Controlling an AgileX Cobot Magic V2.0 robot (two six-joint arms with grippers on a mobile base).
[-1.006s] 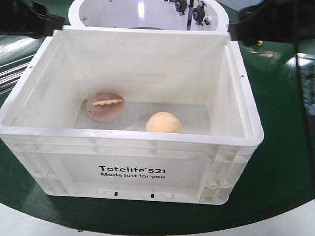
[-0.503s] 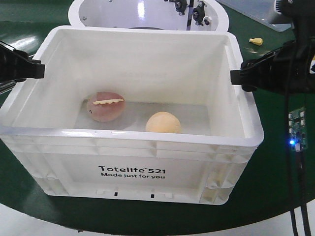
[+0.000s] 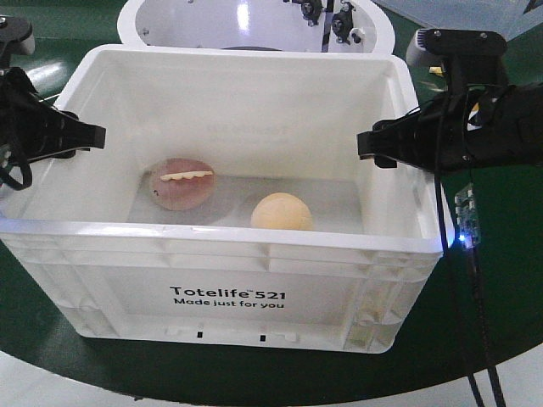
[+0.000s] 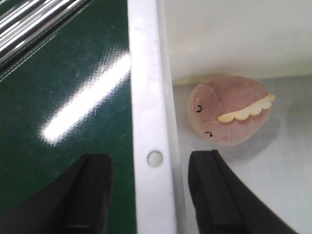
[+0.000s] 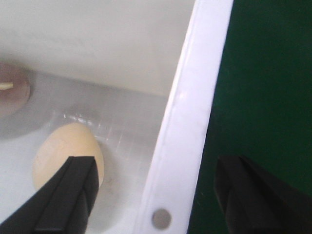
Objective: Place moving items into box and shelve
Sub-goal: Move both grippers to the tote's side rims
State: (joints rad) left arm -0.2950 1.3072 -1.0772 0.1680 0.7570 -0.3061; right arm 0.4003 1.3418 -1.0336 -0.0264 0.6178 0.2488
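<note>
Green tabletop (image 3: 475, 339) carries the white box (image 3: 127, 280) in the front view. The bun (image 3: 282, 212) lies on the box floor toward the front right, well apart from a pink plush (image 3: 181, 183) at the left. The left hand (image 3: 85, 136) is held at the left wall and the right hand (image 3: 373, 146) at the right wall.

From the left wrist, the fingers (image 4: 92, 195) are seen spread apart, one outside over the green, one inside, with the rim (image 4: 148, 97) between them and nothing clamped.

From the right wrist the same is shown: fingers (image 5: 68, 195) apart astride the rim, the bun near the inner one.

Loading is judged done; the walls are to be gripped next. Both hands should be lowered until the rim sits well between the fingers, closed together, and raised evenly so the box is kept level.
</note>
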